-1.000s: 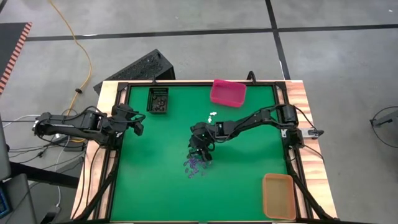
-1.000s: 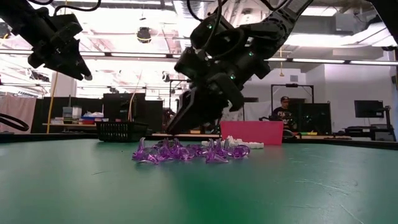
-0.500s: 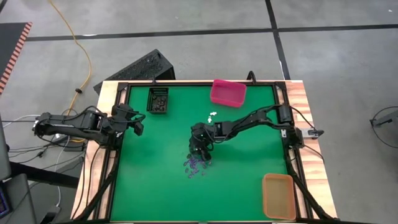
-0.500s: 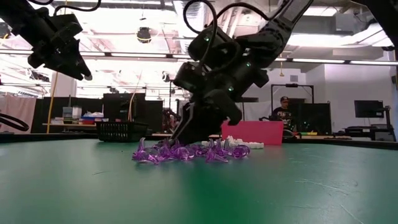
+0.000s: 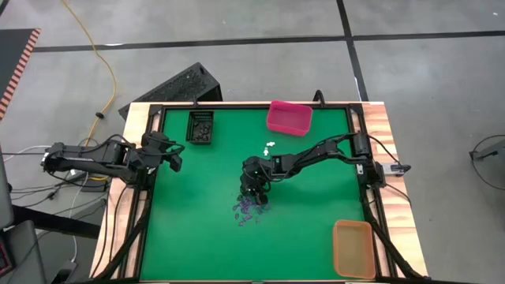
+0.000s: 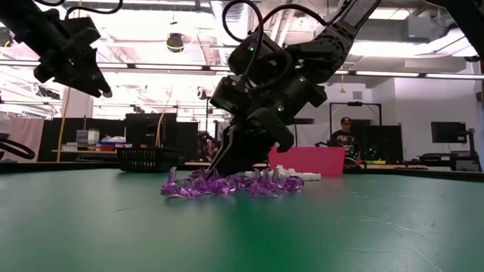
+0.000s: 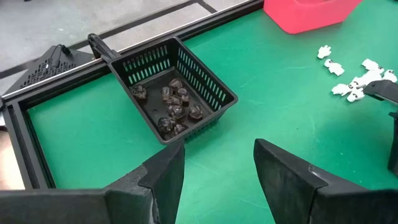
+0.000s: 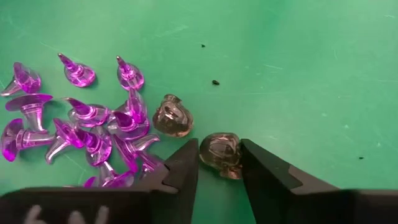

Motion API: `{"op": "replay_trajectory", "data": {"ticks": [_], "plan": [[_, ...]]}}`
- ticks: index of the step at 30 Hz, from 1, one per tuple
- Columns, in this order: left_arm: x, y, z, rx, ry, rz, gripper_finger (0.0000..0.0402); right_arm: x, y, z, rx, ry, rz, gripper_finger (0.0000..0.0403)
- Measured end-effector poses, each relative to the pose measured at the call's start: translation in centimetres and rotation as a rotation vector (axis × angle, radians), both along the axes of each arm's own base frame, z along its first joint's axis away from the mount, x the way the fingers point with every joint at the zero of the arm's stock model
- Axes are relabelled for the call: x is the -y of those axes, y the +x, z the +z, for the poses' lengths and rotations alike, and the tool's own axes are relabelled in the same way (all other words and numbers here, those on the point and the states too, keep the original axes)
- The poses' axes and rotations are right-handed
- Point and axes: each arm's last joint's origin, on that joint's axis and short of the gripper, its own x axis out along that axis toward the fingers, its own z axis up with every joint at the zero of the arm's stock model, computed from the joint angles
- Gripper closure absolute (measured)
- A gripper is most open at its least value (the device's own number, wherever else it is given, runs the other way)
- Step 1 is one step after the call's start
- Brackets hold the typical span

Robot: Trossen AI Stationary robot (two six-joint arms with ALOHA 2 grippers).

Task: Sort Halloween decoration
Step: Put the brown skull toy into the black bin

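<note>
Green table [image 5: 197, 229], bright workshop behind

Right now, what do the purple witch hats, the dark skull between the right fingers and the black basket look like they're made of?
Purple witch hats: likely clear tinted plastic, glossy; light passes through them. Dark skull, between the right gripper's fingers: smoky translucent plastic, shiny highlights. Black basket: matte moulded plastic, probably; slotted lattice walls.

Overhead, table-level, two wrist cams (close)
</note>
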Motion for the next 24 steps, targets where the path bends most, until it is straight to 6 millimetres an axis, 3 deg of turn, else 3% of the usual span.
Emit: {"op": "replay_trajectory", "data": {"ticks": [5, 13, 24], "plan": [[0.0, 0.0, 0.0, 0.000, 0.000, 0.000, 0.0219, 0.0, 0.0, 0.0, 0.000, -0.002, -0.003, 0.0291], [0.0, 0.0, 0.0, 0.000, 0.000, 0.000, 0.0219, 0.6, 0.4, 0.6, -0.020, 0.017, -0.066, 0.0286], [0.0, 0.0, 0.0, -0.001, 0.000, 0.000, 0.0219, 4.4, 3.5, 6.1, 0.157, -0.093, -0.141, 0.0286]]}}
